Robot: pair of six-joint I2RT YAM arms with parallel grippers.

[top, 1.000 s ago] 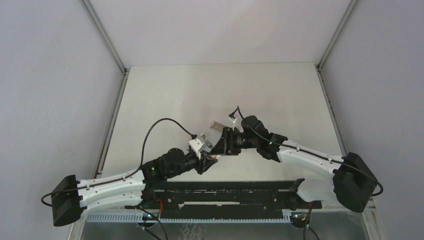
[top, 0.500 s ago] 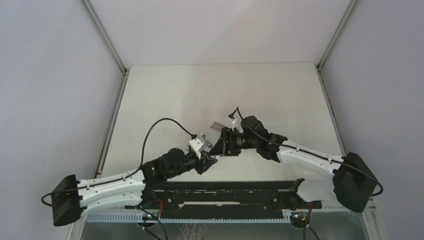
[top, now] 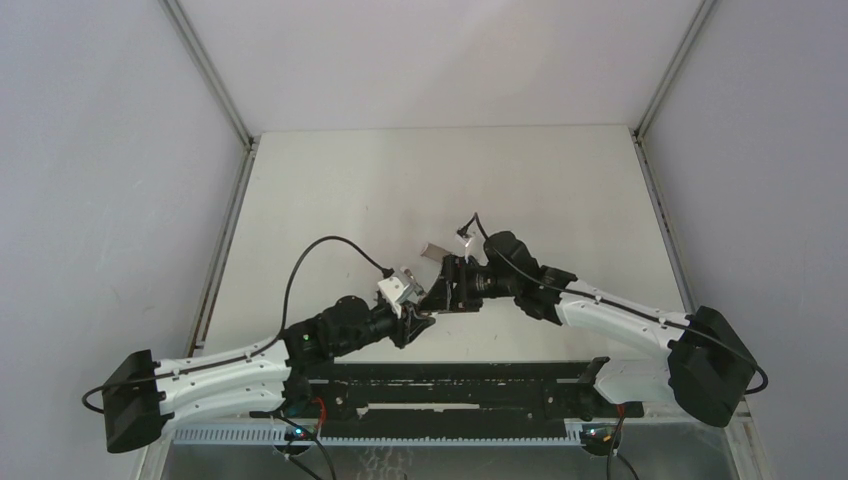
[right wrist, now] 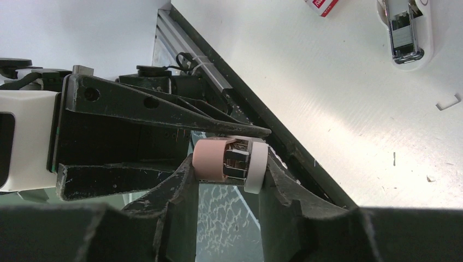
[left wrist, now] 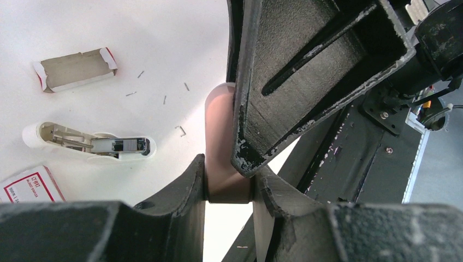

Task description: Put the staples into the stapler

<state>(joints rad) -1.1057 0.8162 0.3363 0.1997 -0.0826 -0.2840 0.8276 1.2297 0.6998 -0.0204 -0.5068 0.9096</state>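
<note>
Grip of left gripper (left wrist: pixel 228 183) is narrow, closed on pink-and-white piece (left wrist: pixel 218 131); right gripper (right wrist: pixel 229 166) also clamps it, set wider. Opened stapler (left wrist: pixel 90 143) lies on table (left wrist: pixel 164 43) beyond, loose staples (left wrist: pixel 180 130) near it.

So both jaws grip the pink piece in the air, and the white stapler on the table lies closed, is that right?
Not quite: the white stapler lies open, its metal channel exposed, as the left wrist view shows. The rest holds: both pairs of jaws grip the pink piece above the table.
</note>
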